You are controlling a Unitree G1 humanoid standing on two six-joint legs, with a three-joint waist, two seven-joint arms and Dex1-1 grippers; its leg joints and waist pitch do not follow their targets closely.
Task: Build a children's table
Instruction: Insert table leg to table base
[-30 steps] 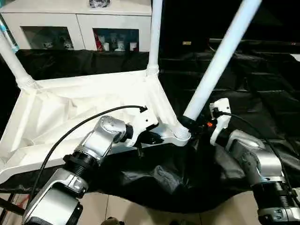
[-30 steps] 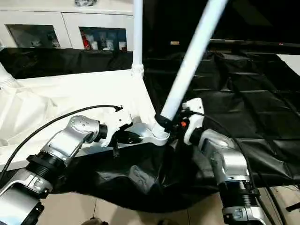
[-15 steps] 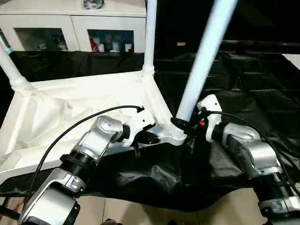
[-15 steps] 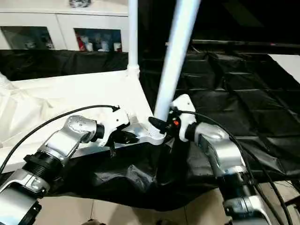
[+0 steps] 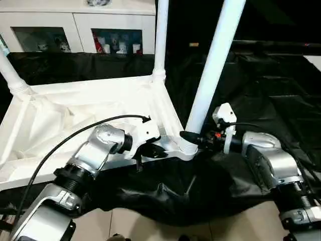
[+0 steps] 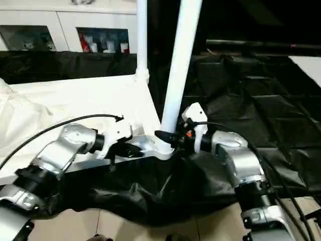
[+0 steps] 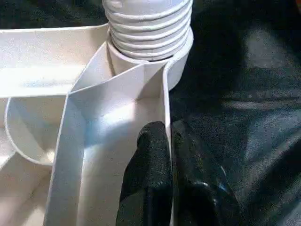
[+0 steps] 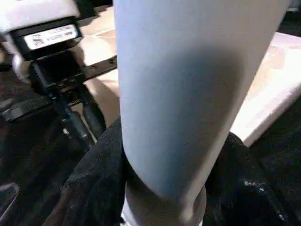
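Head views, my console. The table top [image 5: 75,120] lies upside down on a black cloth [image 5: 261,100], ribbed underside up, its near right corner set back from the cloth's front edge. Three legs stand from it: a far left leg [image 5: 10,75], a far right leg [image 5: 160,40] upright in its socket, and a near right leg [image 5: 213,70] leaning slightly to the right out of the near corner socket [image 5: 186,148]. My left gripper [image 5: 150,150] sits on the top's near rim just left of that socket. My right gripper [image 5: 193,138] meets the near right leg at its base, just above the socket. White cabinets [image 5: 80,30] with glass doors stand behind the cloth.

Left wrist view. My left gripper's two black fingers [image 7: 150,179] are pressed narrow, pinching the thin upright wall of the table top's rim between them. Just past the fingertips is the corner socket [image 7: 176,61], with the ribbed, threaded foot of the near right leg [image 7: 148,23] seated in it. Black cloth lies beside the rim.

Right wrist view. The near right leg [image 8: 188,94] runs close across the camera, a pale tube. A dark finger [image 8: 94,188] of my right gripper curves against each side of it low down, so the fingers are closed around the leg. Beyond, my left gripper [image 8: 84,113] shows at the table top's rim.
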